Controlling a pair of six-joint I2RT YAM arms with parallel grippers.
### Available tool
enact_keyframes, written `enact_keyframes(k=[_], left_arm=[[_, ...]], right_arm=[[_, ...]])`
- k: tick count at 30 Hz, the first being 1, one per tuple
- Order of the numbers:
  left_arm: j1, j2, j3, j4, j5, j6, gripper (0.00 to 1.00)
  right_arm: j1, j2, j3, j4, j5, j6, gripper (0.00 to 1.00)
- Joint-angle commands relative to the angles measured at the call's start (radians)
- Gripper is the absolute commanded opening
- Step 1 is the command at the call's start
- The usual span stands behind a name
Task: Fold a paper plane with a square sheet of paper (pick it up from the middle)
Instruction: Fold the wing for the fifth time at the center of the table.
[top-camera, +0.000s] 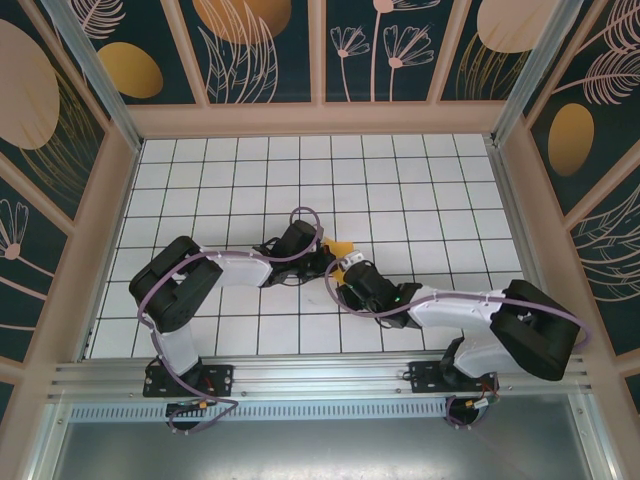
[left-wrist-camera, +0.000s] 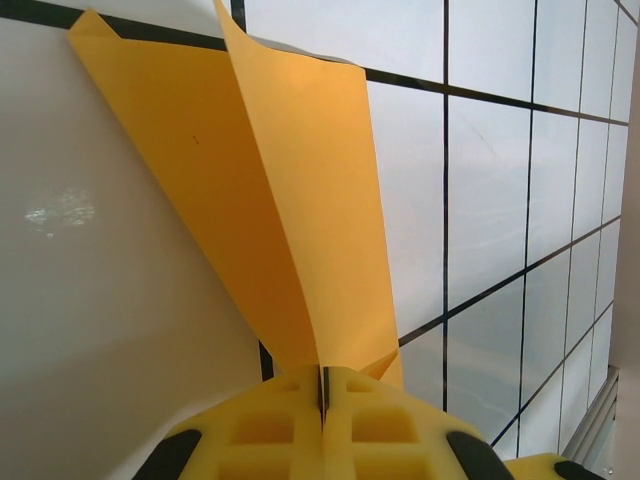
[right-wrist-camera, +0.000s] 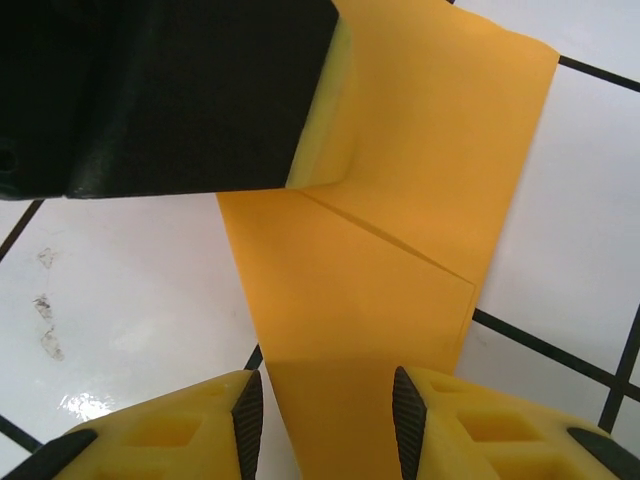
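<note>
Top external view: both arms reach inward and meet near the middle of the white gridded surface. A small corner of the orange-yellow sheet of paper peeks out there between the left pincer and the right pincer. The rest of the sheet is hidden under the two wrists.

Left wrist view: the left pincer has its two yellow fingers pressed together, with only a thin dark seam between them. The sheet of paper comes out of that seam, so the pincer is clamped on the paper's narrow end. From there the sheet fans out in two folded panels that meet along a raised crease. Its far corners reach a black grid line.

Right wrist view: the right pincer has its fingers apart, with a clear gap between the dark pads. The sheet of paper runs through that gap, with a diagonal fold edge across it. Whether either pad touches the paper I cannot tell. Higher up, one black, yellow-padded finger of the left pincer sits against the paper's upper part.
</note>
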Motion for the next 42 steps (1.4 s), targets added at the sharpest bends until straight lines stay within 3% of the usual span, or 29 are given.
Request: enact_keyframes(k=[1, 7, 15, 27, 30, 34, 42], left_arm=[[-0.003, 0.011, 0.023, -0.017, 0.005, 0.026, 0.0], [-0.003, 0.011, 0.023, -0.025, 0.005, 0.034, 0.0], [-0.004, 0.009, 0.023, -0.033, 0.008, 0.04, 0.0], [-0.002, -0.01, 0.025, -0.053, -0.02, 0.041, 0.03], [0.001, -0.023, 0.025, -0.063, -0.037, 0.035, 0.13], [0.008, -0.067, 0.007, -0.065, -0.069, 0.031, 0.11], [0.014, -0.059, 0.025, -0.104, -0.043, 0.045, 0.05]], right_arm=[[0.022, 0.033, 0.037, 0.002, 0.046, -0.055, 0.42], [0.047, 0.076, 0.059, 0.001, 0.143, -0.075, 0.38], [0.047, 0.125, 0.083, -0.004, 0.17, -0.073, 0.3], [0.049, 0.117, 0.083, -0.016, 0.15, -0.059, 0.06], [0.047, 0.121, 0.081, -0.011, 0.127, -0.049, 0.05], [0.047, 0.135, 0.077, 0.0, 0.11, -0.036, 0.07], [0.057, 0.107, 0.124, -0.047, 0.135, -0.065, 0.26]])
